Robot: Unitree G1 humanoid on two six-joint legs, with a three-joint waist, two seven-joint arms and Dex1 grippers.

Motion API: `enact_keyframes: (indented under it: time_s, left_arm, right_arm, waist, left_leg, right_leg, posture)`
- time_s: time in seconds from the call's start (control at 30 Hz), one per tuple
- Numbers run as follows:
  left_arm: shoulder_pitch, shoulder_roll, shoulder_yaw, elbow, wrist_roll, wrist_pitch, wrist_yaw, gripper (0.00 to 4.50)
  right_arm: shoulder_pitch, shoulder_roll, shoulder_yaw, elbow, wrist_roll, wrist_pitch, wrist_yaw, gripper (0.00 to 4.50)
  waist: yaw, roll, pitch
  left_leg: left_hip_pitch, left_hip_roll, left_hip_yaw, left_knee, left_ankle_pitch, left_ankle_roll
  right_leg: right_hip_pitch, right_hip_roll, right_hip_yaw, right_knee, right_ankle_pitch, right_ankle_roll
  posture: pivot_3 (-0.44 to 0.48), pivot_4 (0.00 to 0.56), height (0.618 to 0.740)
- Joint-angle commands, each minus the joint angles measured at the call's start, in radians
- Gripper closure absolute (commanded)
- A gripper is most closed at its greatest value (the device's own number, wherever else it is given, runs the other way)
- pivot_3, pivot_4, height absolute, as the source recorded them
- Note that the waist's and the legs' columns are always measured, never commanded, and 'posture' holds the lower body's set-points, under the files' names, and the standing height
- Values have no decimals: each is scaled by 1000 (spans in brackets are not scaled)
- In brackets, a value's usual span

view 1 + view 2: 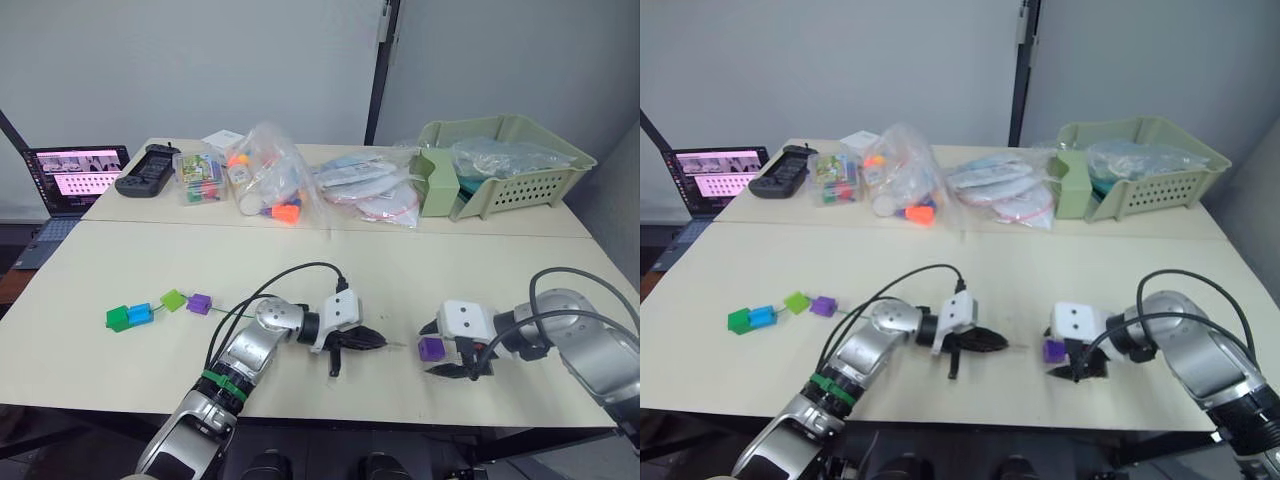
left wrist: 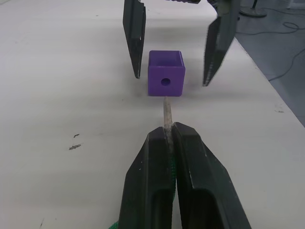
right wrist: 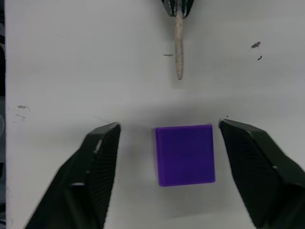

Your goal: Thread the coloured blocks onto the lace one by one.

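Office-like room: pale tables (image 1: 300, 270), laptop (image 1: 70, 180), partition walls (image 1: 200, 60).

My view: pale table (image 1: 120, 270) w/ a seam across, second tabletop butted behind it. Grey wall (image 1: 200, 60) at 12 o'clock, dark vertical post (image 1: 378, 70) near 1. Open laptop (image 1: 70, 180) at 10, off the table's edge. Even, soft light.

Head stereo pair looks fwd/down over table (image 1: 120, 380), wrist cams face each other, close.
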Motion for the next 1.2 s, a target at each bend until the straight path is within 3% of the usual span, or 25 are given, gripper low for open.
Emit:
enact_keyframes:
  time_s: [0.03,0.1,0.13,1.2]
  left_arm:
    - [-20,-10,-9,-29,9,-12,6,4500]
    - [-21,-13,-8,-25,11,-14,7,4500]
    - [-22,-14,-8,-24,13,-15,8,4500]
    - [-93,-156,-60,179,85,-151,25,4500]
  right_arm:
    - [6,-3,-9,-10,-19,-21,1,2462]
    - [15,-3,-9,-6,-31,-26,-5,3168]
    - [16,-3,-9,-5,-36,-23,-8,3317]
    - [49,33,-27,-1,-31,55,-8,3316]
  waist:
    - [0,0,0]
    - [0,0,0]
    - [0,0,0]
    - [5,0,0]
  left_leg:
    - [0,0,0,0,0,0]
    - [0,0,0,0,0,0]
    - [0,0,0,0,0,0]
    - [9,0,-1,0,0,0]
  right_leg:
    - [0,0,0,0,0,0]
    - [0,0,0,0,0,0]
    - [0,0,0,0,0,0]
    - [12,1,-1,-3,0,0]
  posture:
    - [0,150,734]
    - [0,150,734]
    - [0,150,734]
    - [0,150,734]
